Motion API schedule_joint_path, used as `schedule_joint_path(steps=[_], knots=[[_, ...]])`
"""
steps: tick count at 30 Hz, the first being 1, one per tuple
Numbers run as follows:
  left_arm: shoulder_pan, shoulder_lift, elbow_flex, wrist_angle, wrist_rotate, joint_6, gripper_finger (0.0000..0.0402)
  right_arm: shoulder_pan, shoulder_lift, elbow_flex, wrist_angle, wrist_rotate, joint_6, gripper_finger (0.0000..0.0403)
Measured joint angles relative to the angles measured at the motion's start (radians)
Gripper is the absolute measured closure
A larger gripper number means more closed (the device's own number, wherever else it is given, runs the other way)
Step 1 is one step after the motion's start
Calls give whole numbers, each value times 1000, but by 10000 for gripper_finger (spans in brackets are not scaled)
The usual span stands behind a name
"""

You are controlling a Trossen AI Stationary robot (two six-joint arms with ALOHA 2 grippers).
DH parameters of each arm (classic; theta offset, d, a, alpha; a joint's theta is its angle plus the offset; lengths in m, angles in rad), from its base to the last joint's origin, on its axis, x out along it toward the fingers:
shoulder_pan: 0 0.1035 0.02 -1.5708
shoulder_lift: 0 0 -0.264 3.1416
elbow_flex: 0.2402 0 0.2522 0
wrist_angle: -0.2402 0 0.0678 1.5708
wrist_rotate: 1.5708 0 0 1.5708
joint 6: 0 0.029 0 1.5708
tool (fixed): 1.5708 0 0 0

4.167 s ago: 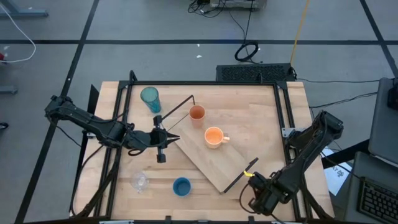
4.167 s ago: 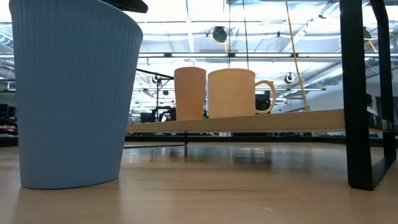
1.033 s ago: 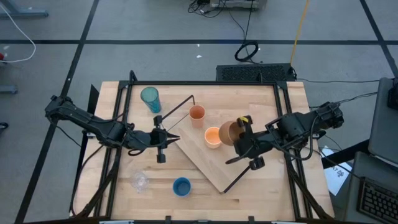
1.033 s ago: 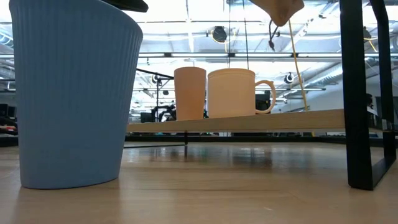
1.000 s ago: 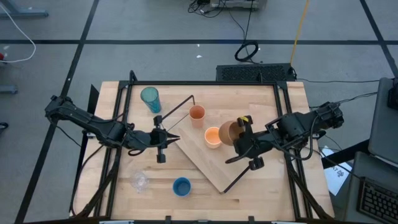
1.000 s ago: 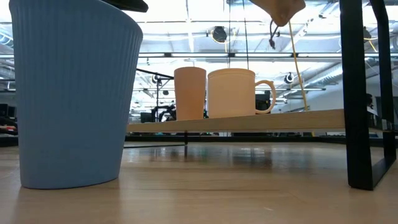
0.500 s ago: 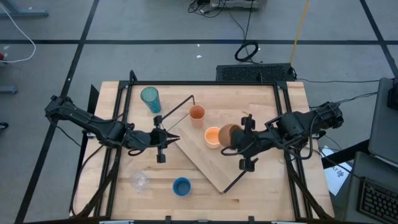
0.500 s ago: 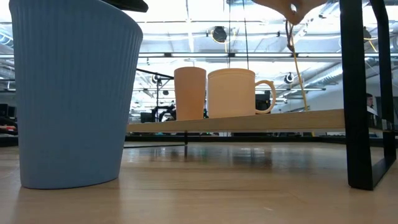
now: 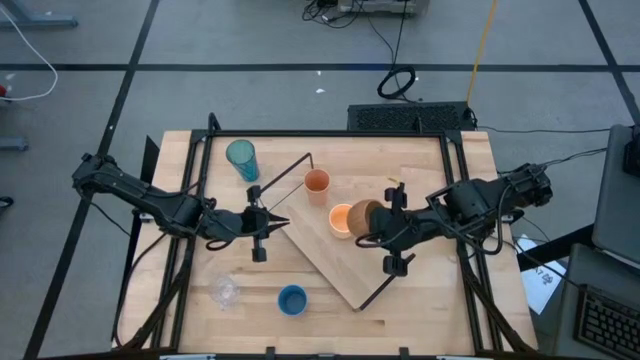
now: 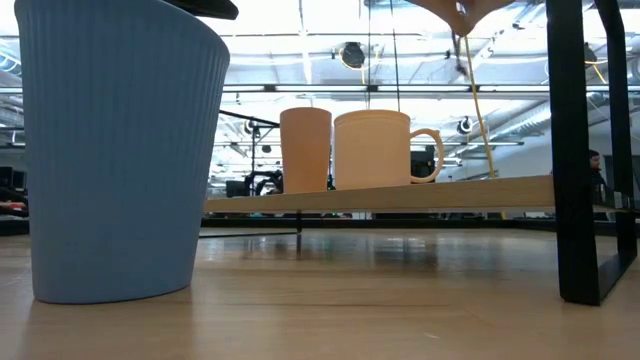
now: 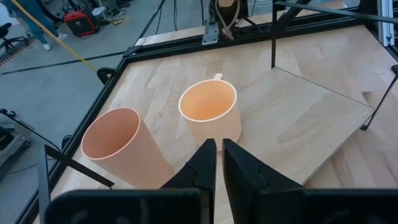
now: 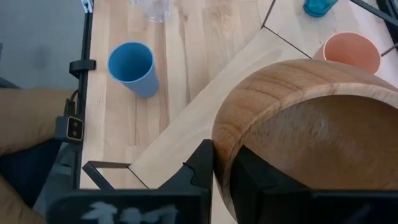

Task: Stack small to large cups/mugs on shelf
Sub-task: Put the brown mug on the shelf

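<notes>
- Tan wooden handled mug (image 9: 367, 215) pinched by its rim in right end effector (image 9: 380, 228), carried above light-wood shelf board (image 9: 345, 262), just beside orange handled mug (image 9: 342, 219).
- Step: placing the third cup.
- Next, prob.: lower beside orange mug, w/o bumping, then release.
- Left end effector (image 9: 274, 224) shut, empty, at shelf's edge.

The tan handled mug (image 12: 298, 137) is showing a wood-grain surface with a soft matt sheen. The shelf (image 9: 345, 262) is looking like pale, smooth wood with thin black metal wire brackets (image 9: 385, 282). The short blue cup (image 10: 120, 150) is appearing finely ribbed and matt, plastic-like. The orange handled mug (image 11: 209, 115) and small orange cup (image 11: 121, 146) are looking smooth and matt. The tiny clear glass (image 9: 224, 292) is looking transparent.
</notes>
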Motion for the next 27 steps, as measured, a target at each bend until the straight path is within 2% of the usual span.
schedule_joint_path(steps=[7,15,27], knots=[[0,0,0,0,0,0,371,-20,25,0,-3,-39,13,383],[0,0,0,0,0,1,371,-72,131,0,-51,-199,78,383],[0,0,0,-1,0,1,371,-97,256,0,-78,-315,122,383]])
